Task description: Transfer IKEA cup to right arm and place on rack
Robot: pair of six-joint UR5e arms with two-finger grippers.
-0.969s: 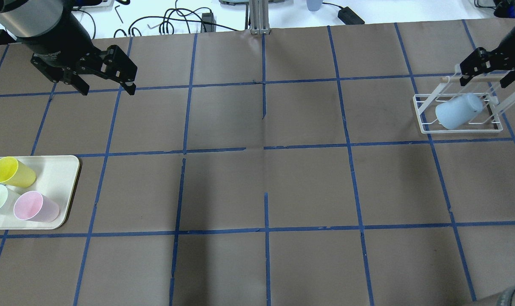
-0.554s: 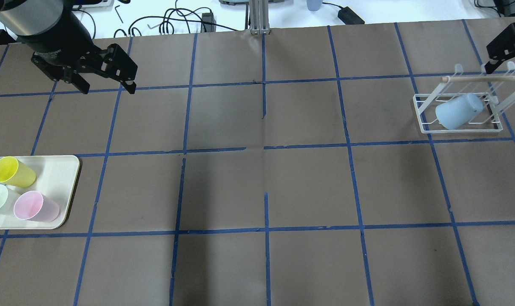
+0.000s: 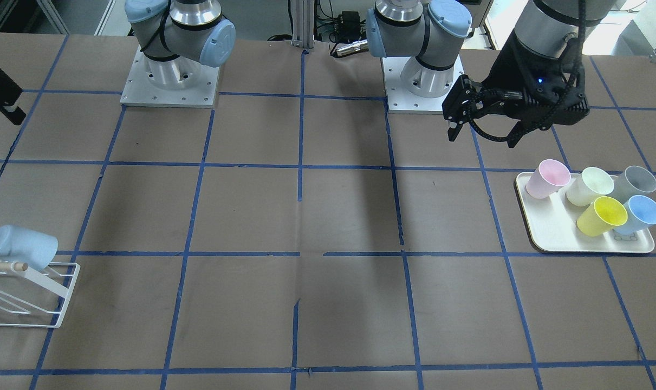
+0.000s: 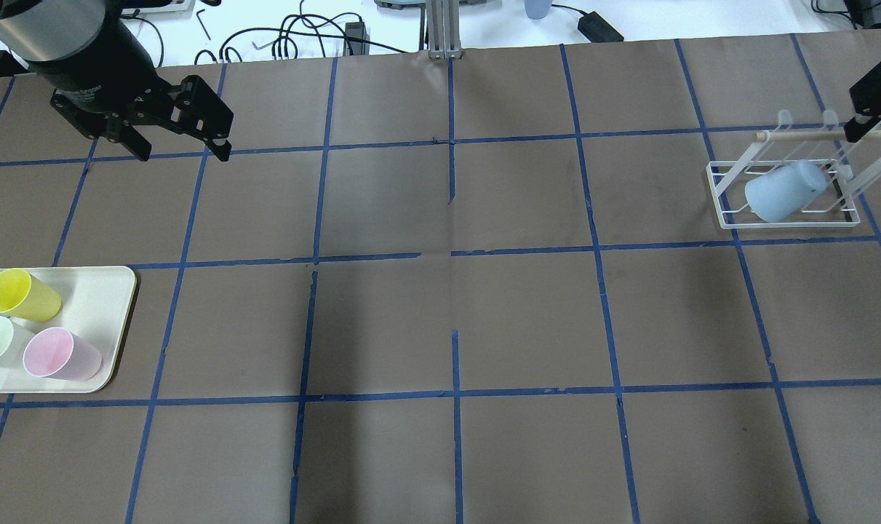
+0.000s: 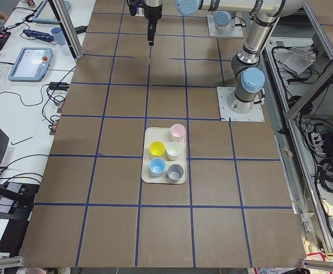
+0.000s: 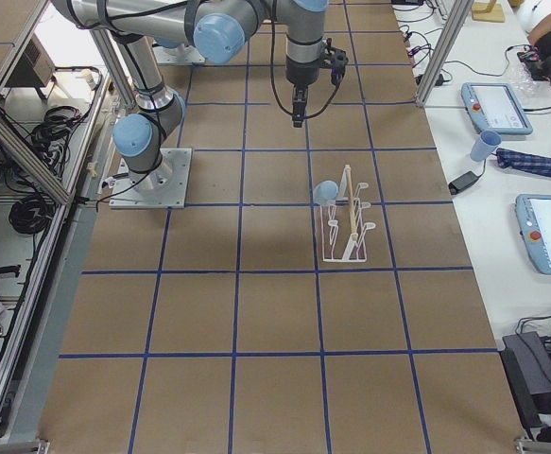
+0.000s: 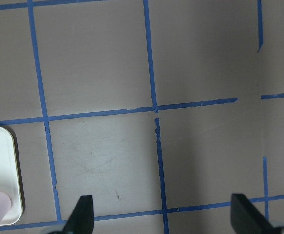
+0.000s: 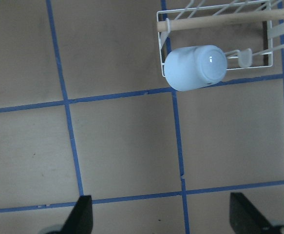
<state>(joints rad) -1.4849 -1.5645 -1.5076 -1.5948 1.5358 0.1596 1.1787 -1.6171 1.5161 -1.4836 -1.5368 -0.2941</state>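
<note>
Table (image 4: 440, 320) bears rack (image 4: 796, 135), tray (image 3: 550, 233) of cups (image 3: 602, 215).

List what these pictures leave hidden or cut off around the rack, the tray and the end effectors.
- Overhead and front-facing edges crop the right end effector.
- Front-facing view's left edge cuts off the rack.
- The IKEA cup hides the prong carrying it.
- Overhead's left edge crops the tray, losing the grey cup.

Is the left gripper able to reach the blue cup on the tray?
Probably yes: the left gripper is open, empty; nothing covers the blue cup, though the yellow cup and grey cup crowd it.
</note>
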